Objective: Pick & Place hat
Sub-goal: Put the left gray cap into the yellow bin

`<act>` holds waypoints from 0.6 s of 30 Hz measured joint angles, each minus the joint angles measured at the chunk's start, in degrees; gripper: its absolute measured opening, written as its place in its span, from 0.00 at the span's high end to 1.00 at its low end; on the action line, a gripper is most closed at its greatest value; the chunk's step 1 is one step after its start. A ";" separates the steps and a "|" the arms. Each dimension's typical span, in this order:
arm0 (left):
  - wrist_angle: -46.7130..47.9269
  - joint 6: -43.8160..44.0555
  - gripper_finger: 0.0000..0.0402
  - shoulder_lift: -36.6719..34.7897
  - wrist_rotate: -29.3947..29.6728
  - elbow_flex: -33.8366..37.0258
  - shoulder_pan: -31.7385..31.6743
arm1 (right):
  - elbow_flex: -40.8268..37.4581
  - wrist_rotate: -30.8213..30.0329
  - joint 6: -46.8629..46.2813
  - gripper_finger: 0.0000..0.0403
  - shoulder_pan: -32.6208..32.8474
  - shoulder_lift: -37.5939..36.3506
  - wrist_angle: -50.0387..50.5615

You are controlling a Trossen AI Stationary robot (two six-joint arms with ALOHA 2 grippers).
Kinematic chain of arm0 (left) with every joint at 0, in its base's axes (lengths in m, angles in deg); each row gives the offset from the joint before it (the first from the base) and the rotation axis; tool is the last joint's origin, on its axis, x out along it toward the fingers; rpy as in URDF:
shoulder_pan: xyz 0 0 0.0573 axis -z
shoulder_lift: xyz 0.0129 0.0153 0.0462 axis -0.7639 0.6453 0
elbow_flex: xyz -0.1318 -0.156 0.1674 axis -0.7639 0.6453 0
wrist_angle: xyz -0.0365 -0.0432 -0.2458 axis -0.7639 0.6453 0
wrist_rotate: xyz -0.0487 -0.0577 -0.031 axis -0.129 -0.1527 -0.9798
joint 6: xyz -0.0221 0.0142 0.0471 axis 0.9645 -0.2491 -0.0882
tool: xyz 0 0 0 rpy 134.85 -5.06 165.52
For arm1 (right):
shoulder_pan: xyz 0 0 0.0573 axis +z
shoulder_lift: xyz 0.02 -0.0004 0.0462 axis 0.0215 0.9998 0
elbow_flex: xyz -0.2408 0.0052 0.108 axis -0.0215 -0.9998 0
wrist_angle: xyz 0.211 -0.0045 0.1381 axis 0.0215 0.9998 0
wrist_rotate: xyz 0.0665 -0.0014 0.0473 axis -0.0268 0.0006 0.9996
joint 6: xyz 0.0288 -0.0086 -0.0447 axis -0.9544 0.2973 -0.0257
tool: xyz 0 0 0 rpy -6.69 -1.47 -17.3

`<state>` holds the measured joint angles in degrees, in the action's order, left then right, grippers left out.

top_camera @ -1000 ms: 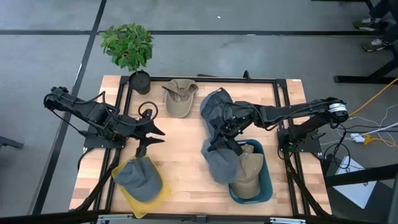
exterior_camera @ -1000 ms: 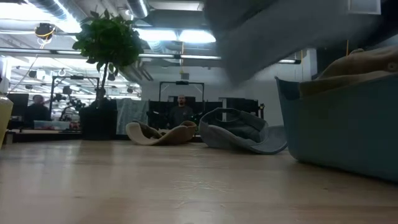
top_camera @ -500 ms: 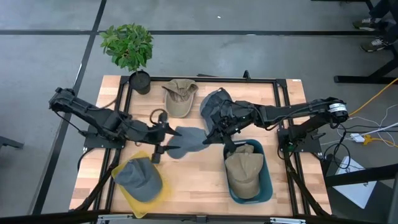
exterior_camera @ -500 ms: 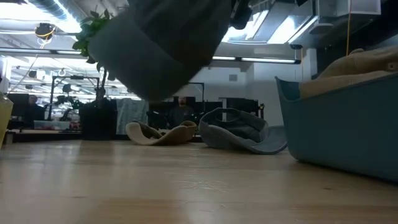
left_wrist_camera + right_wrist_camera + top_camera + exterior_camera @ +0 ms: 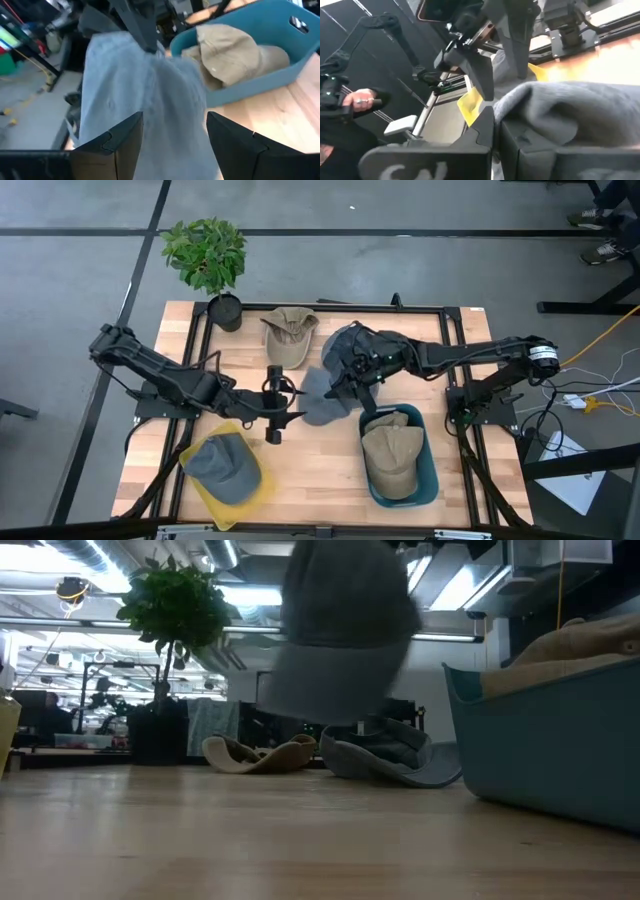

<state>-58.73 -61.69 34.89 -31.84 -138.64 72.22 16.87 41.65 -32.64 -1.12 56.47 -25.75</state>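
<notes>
Grey hat (image 5: 322,402) hanging above the middle of the table (image 5: 300,455), clear of the wood in the low view (image 5: 340,630); pinched at its far edge by the right gripper (image 5: 345,385), fingers pressed together on the cloth; left gripper (image 5: 285,402) just beside the hat's other edge, fingers (image 5: 125,145) spread wide with the grey cloth between them, contact not clear. Blue bin (image 5: 428,470) near the right front, holding a tan hat (image 5: 390,460); yellow tray (image 5: 262,490) at the left front, holding another grey hat (image 5: 222,465). Second tan hat (image 5: 288,335) lying at the back of the table, beside a dark grey hat (image 5: 345,345); potted plant (image 5: 208,255) at the back left corner.
</notes>
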 joint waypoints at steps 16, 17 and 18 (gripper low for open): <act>-4.54 1.34 0.45 1.92 13.26 0.00 0.74 | 0.00 -11.04 1.98 0.97 -0.56 -0.02 -7.58; -5.64 1.07 0.45 2.42 14.66 0.00 0.72 | 0.00 -11.06 1.95 0.97 -0.56 -0.02 -8.34; -6.35 0.44 0.45 2.96 16.25 0.00 0.72 | 0.00 -11.06 1.94 0.97 -0.56 -0.02 -8.91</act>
<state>-65.07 -61.24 37.85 -15.59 -138.64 72.95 16.87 30.59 -30.71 -1.68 56.45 -34.66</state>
